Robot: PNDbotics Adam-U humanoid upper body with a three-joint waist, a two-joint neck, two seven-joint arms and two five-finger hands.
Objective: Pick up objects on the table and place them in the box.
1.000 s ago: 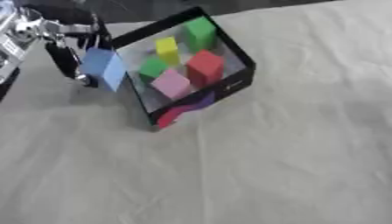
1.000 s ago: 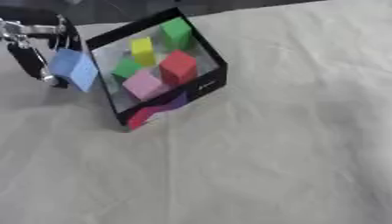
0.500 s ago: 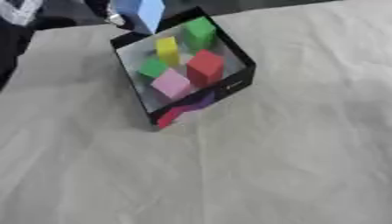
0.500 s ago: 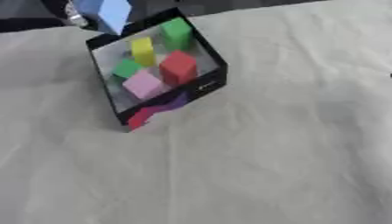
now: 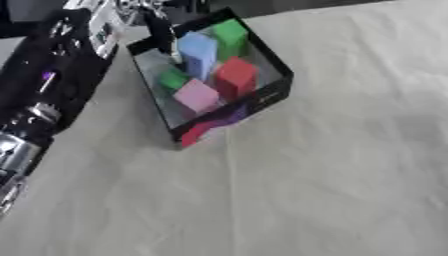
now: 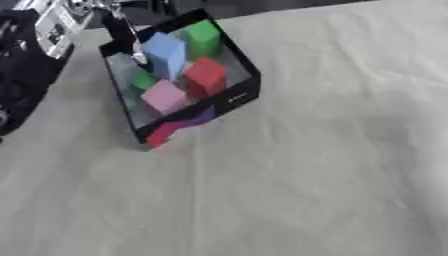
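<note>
The near half of the table (image 5: 332,200), covered in pale cloth, lies bare, with no loose object left on it that I can see, so my guess is that the job is close to finished. Further back stands the black box (image 5: 273,95), turned askew, and inside it rest a pink block (image 5: 196,96), a red block (image 5: 234,76), a small green block (image 5: 173,79) low against the left wall, and another green block (image 5: 230,34) at the far corner. A light blue block (image 5: 198,54) sits upright in the middle of the box, above the others, and the left hand (image 5: 162,35) reaches down to it from the upper left, dark fingers alongside its left face. Whether those fingers pinch the block or merely lie against it I cannot tell, nor whether the block already rests on the ones below. If it is down, what remains is to let go and draw the arm away. The left arm fills the left edge and hides the table beneath it, so something could lie there unseen. The right hand shows in neither view.
</note>
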